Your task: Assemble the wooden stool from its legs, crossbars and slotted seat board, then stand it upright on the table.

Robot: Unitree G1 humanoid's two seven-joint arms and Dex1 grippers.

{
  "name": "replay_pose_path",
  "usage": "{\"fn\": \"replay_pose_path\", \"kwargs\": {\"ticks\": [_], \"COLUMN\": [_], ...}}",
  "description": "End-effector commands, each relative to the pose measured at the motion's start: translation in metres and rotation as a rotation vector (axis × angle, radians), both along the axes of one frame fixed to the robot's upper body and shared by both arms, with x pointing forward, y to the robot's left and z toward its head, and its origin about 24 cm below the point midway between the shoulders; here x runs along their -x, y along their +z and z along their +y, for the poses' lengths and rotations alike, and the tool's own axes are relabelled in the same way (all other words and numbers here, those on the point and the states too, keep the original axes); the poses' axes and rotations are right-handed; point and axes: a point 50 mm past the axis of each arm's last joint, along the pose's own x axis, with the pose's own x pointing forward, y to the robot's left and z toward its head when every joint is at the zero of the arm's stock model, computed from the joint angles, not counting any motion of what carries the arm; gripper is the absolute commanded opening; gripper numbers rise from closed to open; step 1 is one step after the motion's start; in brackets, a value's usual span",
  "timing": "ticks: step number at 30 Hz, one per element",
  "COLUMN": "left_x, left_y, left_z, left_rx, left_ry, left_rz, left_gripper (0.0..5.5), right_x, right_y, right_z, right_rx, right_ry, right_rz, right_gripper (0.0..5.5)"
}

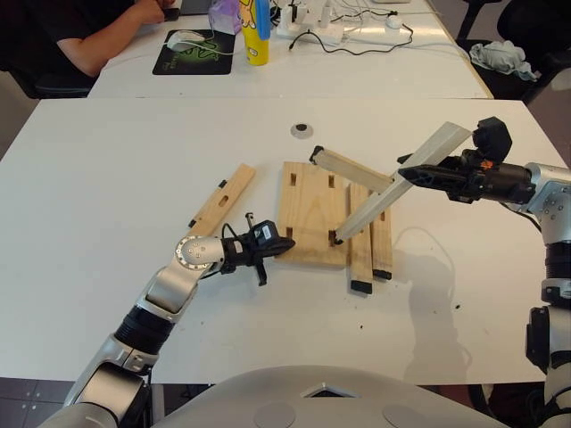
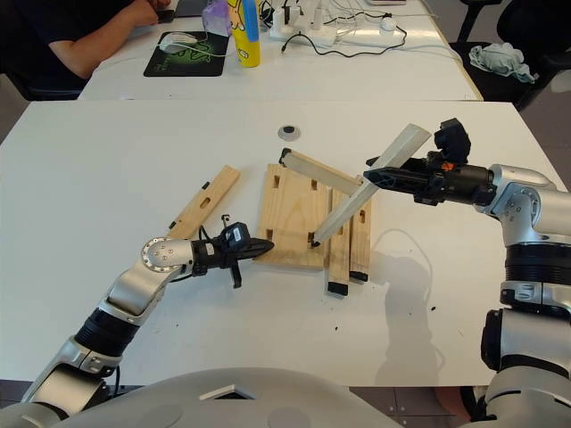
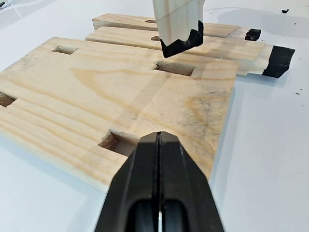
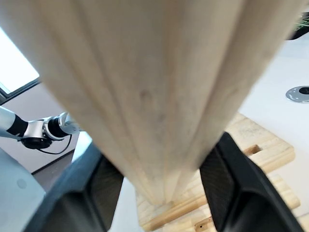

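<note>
- The seat board lay flat on the white tabletop, with its slots facing up.
- The left gripper was fully closed and held nothing. Its tip was at the near left edge of the seat board, just beside one slot. I cannot tell if it touched the wood.
- The right gripper was closed on a leg, with one finger on each side of the wood, above the right side of the board.
- This leg was tilted. Its black lower end was at a slot near the right edge of the seat board, and its upper end pointed up and to the right.
- Another wooden piece was joined to the held leg and stuck out from it in the air, above the board.
- Two more wooden pieces lay flat side by side, just beside the right edge of the board.
- A slotted crossbar lay on the tabletop to the left of the board, apart from it.
- A small round disc lay beyond the board.
</note>
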Motion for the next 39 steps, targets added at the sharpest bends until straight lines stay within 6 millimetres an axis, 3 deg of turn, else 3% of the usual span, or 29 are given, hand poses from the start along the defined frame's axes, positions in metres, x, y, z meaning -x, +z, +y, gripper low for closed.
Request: {"fn": "replay_pose_path", "kwargs": {"ticks": [1, 13, 16, 20, 26, 39], "left_x": [0.004, 0.005, 0.006, 0.011, 0.016, 0.012], "left_y": [-0.015, -0.014, -0.013, -0.016, -0.017, -0.017], "left_z": [0.012, 0.011, 0.01, 0.009, 0.007, 0.001], "left_rx": [-0.083, -0.078, -0.054, -0.038, -0.026, -0.016], "left_ry": [0.026, 0.025, 0.043, 0.065, 0.071, 0.057], "left_rz": [0.068, 0.076, 0.079, 0.094, 0.109, 0.107], "left_gripper": [0.0, 0.0, 0.0, 0.0, 0.0, 0.0], "right_x": [0.001, 0.01, 0.021, 0.041, 0.053, 0.029], "right_y": [-0.005, -0.018, -0.018, -0.037, -0.052, -0.06], "right_z": [0.007, 0.024, 0.034, 0.043, 0.048, 0.059], "right_rx": [0.078, 0.284, 0.311, 0.331, 0.32, 0.105], "right_ry": [0.027, 0.123, 0.14, 0.156, 0.121, 0.019], "right_rz": [-0.045, -0.102, -0.112, -0.055, -0.014, 0.003], "right_gripper": [2.13, 2.13, 2.13, 2.11, 2.1, 2.1]}}
